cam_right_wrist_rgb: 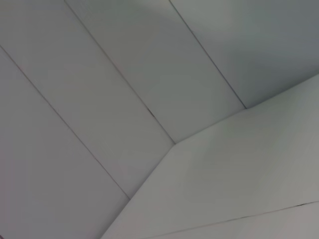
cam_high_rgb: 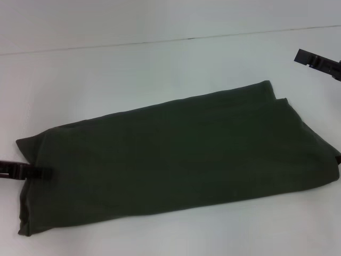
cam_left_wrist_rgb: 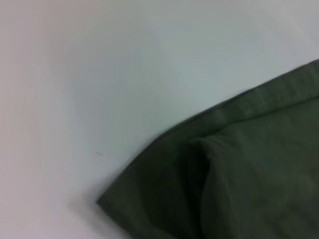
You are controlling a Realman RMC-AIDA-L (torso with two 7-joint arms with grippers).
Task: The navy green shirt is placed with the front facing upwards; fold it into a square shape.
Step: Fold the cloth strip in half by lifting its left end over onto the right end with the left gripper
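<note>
The navy green shirt (cam_high_rgb: 176,154) lies folded into a long dark olive band that runs slantwise across the white table, plain side up, with no lettering showing. My left gripper (cam_high_rgb: 40,172) sits low at the band's left end, its tip overlapping the cloth edge. The left wrist view shows a layered corner of the shirt (cam_left_wrist_rgb: 234,169) on the table. My right gripper (cam_high_rgb: 314,60) is at the far right, beyond the shirt's right end and apart from it. No shirt appears in the right wrist view.
The white table (cam_high_rgb: 133,69) extends around the shirt, with a thin seam line across its far side. The right wrist view shows only white panels (cam_right_wrist_rgb: 149,99) with seams.
</note>
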